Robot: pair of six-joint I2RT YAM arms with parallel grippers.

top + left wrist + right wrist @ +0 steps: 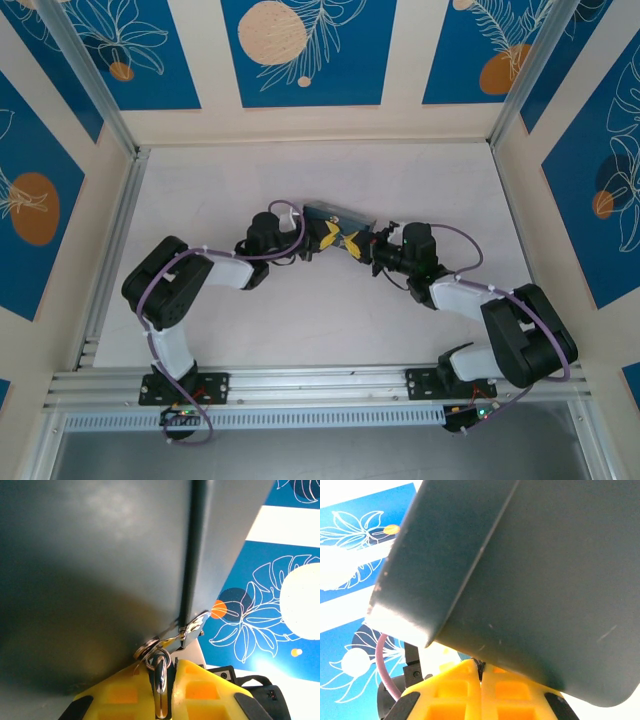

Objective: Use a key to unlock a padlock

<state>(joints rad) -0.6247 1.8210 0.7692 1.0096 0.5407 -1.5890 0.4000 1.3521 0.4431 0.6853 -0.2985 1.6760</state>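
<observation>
A dark-blue box is held up off the table at mid-table, between my two grippers. In the left wrist view its dark side (pixel 90 570) is very close, with a small round keyhole fitting (pixel 146 648) and a metal latch (pixel 195 627) at its lower edge. My left gripper (pixel 162 664) (pixel 322 239) is shut on the key (pixel 160 677), a thin grey metal blade on a ring, whose tip is at the fitting. My right gripper (pixel 481 666) (pixel 357 244) is shut just under the box's underside (pixel 545 580); a small dark bit sits between its tips, which I cannot identify.
The white table (pixel 300 320) is walled by cream panels with blue leaf prints (pixel 300 50). Aluminium rails run along the left side (pixel 110 250) and the near edge (pixel 320 385). Both arms bend inward from their bases toward the centre.
</observation>
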